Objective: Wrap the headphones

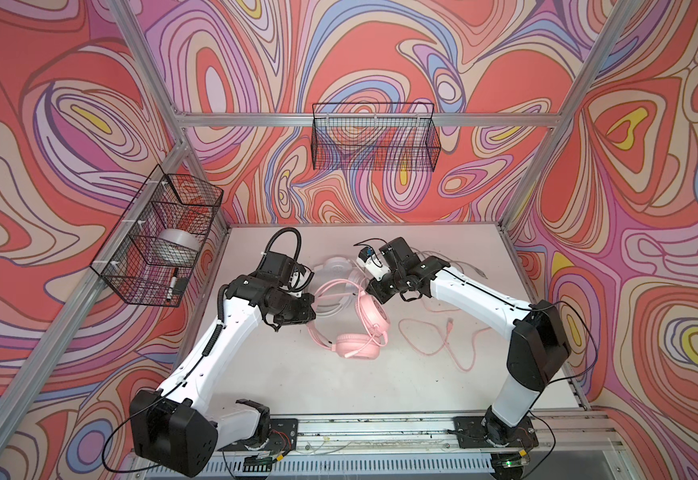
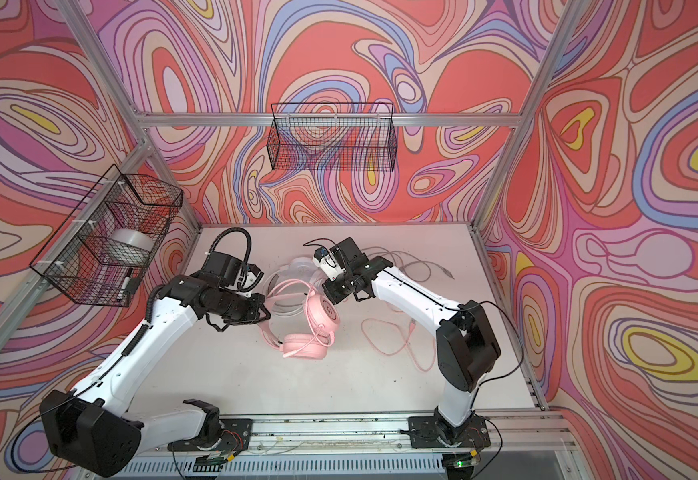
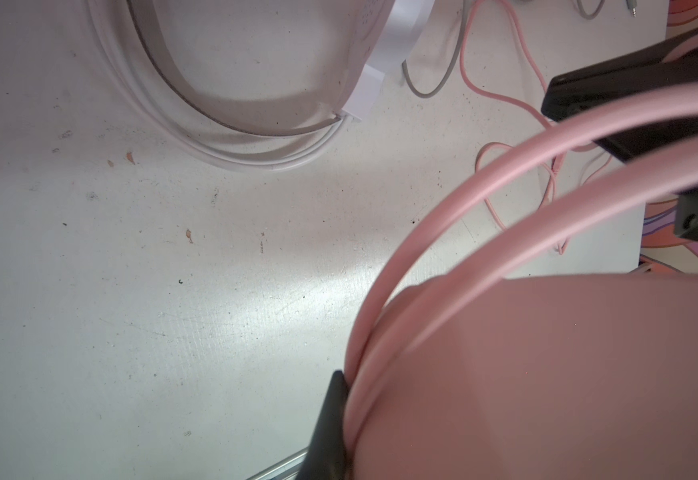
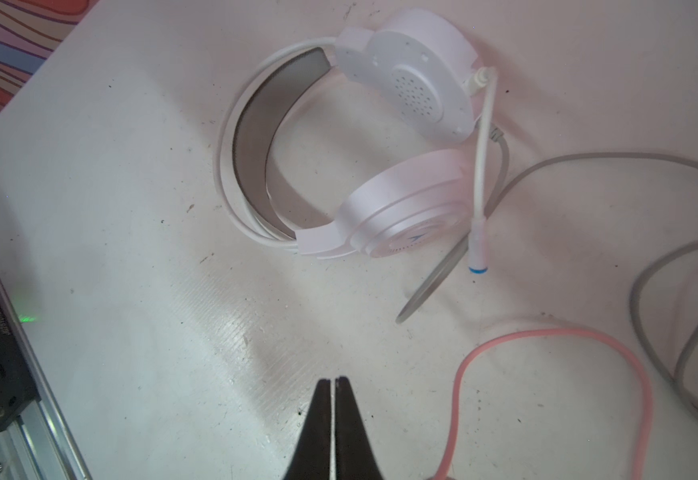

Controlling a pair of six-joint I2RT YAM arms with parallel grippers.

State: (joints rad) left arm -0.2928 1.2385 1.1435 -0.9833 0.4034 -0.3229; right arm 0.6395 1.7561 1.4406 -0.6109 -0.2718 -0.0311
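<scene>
Two headsets: one pink headset (image 1: 357, 351) at the left claw (image 1: 313, 308), one white headset (image 4: 401, 166) ahead of the right claw (image 4: 332, 380). Two cables: one pink cable (image 4: 547, 331) beside the right claw, one grey cable (image 4: 588, 157) past it. Two wire baskets, the back basket (image 1: 374, 141) and the side basket (image 1: 143, 286), are well apart from both claws. The side basket holds one tape roll (image 1: 179, 245) and one marker (image 1: 171, 286).

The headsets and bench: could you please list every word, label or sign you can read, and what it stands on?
No text reads clearly.
pink headset: faint mark on the ear cup, too blurred.
white headset: small blue arrow-like sign, no letters.
black board by the rail: print too small.
</scene>
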